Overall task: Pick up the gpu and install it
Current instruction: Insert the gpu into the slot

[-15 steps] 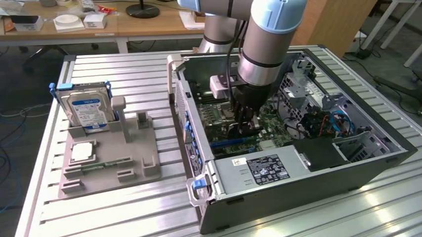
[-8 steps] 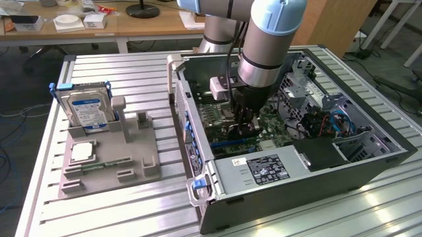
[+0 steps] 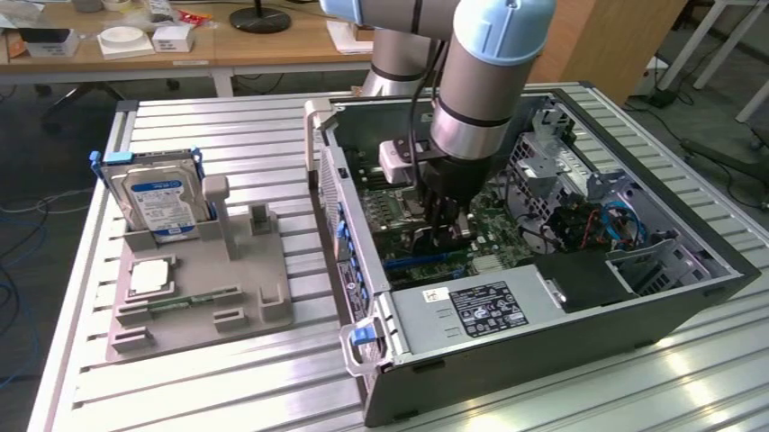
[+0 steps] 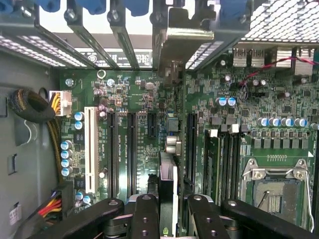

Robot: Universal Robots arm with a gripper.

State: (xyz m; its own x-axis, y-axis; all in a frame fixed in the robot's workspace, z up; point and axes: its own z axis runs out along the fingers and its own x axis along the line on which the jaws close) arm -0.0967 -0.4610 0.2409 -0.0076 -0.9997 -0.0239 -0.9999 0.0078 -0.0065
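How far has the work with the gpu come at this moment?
Done: the gpu is off the grey fixture and inside the computer case. In hand: the gripper holds it edge-on over the motherboard expansion slots, its bracket toward the rear openings. Left: I cannot tell whether it is seated in a slot; the gripper has not let go.

A slatted aluminium table [image 3: 229, 117] stands on dark floor [image 3: 49, 135], with loose cables [image 3: 14, 211] lying beside its edge at the exterior view's left. Beyond its far edge stand a cluttered wooden desk [image 3: 240, 45] and a wooden cabinet [image 3: 613, 40].
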